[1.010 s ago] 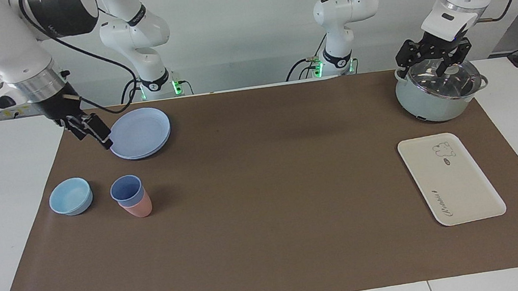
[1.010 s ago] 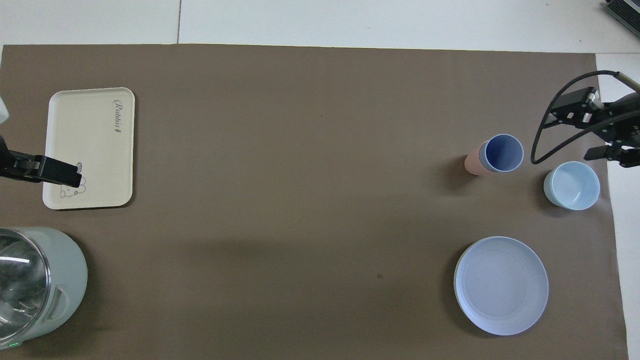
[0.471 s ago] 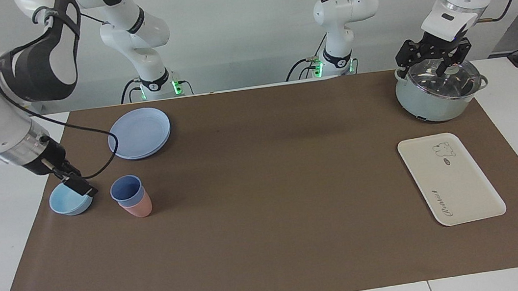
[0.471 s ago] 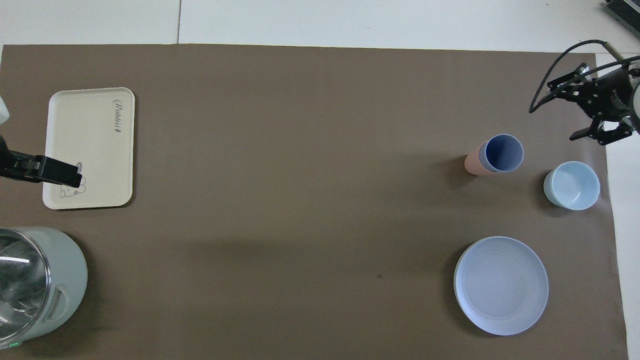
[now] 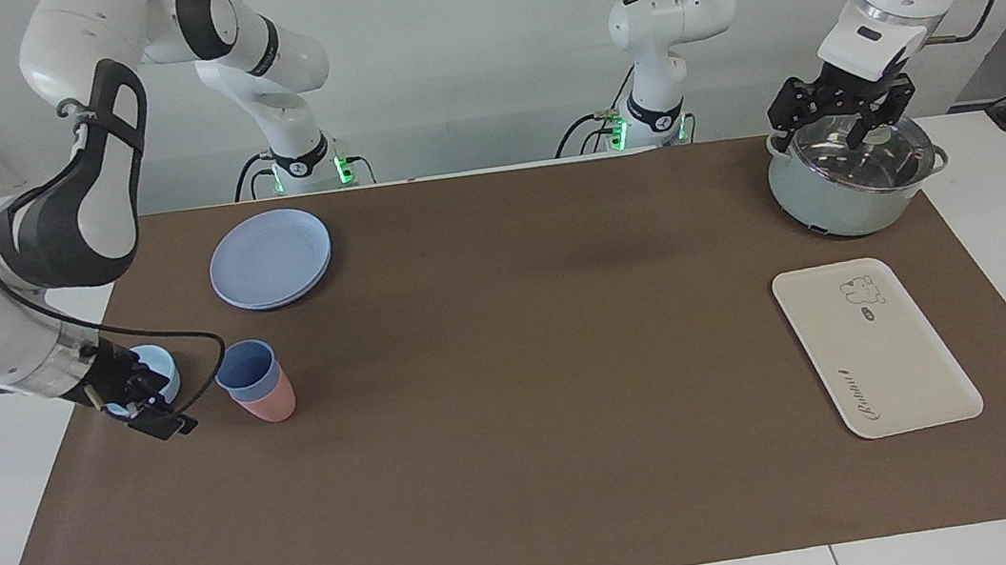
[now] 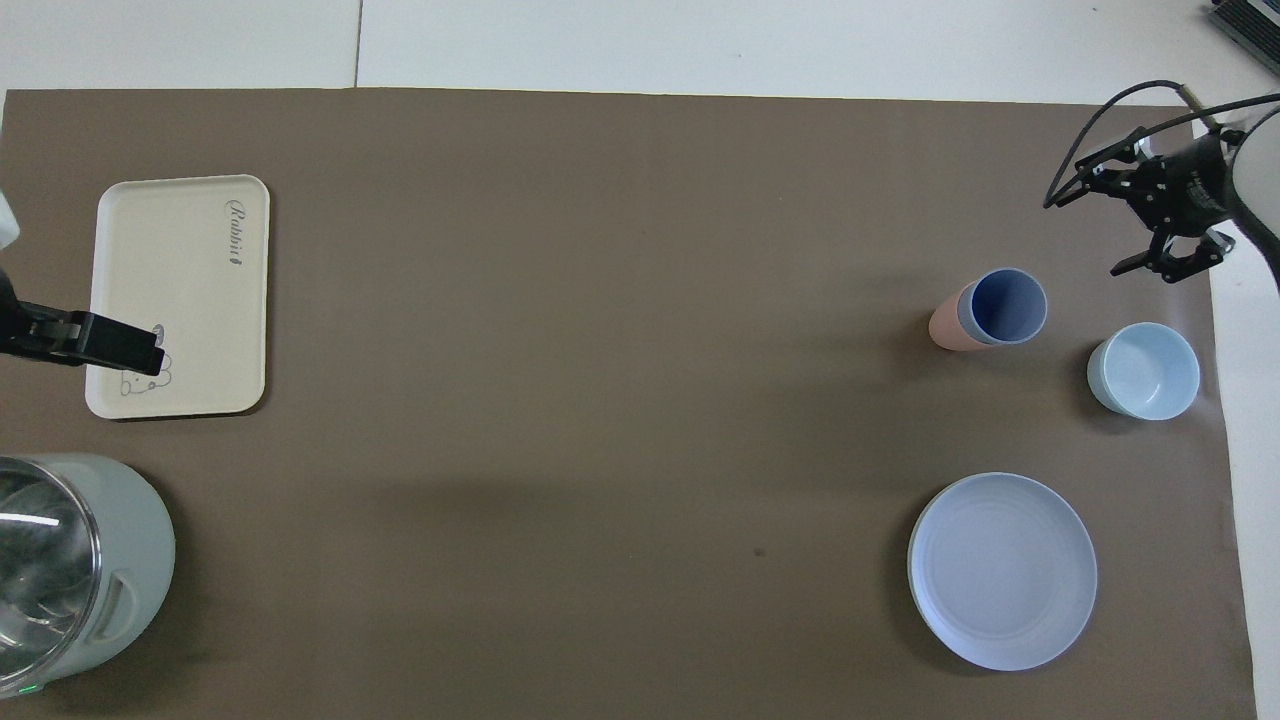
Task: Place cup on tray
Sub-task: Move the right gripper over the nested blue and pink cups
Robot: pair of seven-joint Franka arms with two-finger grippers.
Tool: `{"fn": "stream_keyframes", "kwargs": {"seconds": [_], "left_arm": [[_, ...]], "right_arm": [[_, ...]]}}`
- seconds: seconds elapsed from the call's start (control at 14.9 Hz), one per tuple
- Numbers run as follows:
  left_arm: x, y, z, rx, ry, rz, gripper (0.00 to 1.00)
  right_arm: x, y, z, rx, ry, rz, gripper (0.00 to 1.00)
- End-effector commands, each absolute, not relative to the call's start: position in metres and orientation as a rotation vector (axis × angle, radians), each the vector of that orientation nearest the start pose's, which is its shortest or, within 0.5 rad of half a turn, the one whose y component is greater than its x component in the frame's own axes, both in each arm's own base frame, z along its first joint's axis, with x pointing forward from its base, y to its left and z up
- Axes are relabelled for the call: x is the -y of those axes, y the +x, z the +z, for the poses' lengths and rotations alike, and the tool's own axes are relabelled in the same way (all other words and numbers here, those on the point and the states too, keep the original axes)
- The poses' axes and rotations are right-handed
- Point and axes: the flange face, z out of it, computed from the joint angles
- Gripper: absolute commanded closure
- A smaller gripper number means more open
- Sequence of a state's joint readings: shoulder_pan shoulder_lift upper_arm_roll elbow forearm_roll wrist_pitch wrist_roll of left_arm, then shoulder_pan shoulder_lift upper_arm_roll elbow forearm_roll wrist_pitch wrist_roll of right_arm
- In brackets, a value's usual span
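Upright, cup (image 5: 245, 367) nested in pink tumbler (image 5: 270, 403), tray (image 5: 876, 347) bare.

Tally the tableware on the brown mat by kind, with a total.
Cups: 2, blue cup nested in pink cup
Bowls: 1, light-blue bowl
Plates: 1, blue plate
Trays: 1, cream tray
Pots: 1, lidded pot
Total: 6

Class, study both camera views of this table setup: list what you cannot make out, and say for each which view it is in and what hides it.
- Pink cup: both views, its inside is covered by the blue cup nested in it.
- Light-blue bowl: facing view, mostly covered by the right gripper.
- Pot: overhead view, cut off by the frame edge.
- Tray: overhead view, the left gripper covers part of the bear drawing.
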State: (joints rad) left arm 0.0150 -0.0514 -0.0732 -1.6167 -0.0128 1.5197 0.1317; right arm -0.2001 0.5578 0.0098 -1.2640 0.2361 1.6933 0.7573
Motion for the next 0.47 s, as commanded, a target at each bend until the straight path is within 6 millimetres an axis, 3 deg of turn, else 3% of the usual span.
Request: {"fn": "stream_keyframes", "kwargs": {"seconds": [0.0, 0.13, 0.4], "left_arm": [[0.036, 0.525, 0.628, -0.302, -3.137, 0.072, 0.0], [0.036, 0.525, 0.628, -0.302, -3.137, 0.072, 0.0], [0.036, 0.525, 0.628, -0.299, -3.137, 0.072, 0.0]], "right_arm": [[0.126, 0.707, 0.388, -1.465, -2.493, 0.352, 0.03], [0.125, 0.706, 0.377, -1.475, -2.464, 0.386, 0.03], [0.119, 0.7, 0.334, -1.522, -2.396, 0.51, 0.03]]}}
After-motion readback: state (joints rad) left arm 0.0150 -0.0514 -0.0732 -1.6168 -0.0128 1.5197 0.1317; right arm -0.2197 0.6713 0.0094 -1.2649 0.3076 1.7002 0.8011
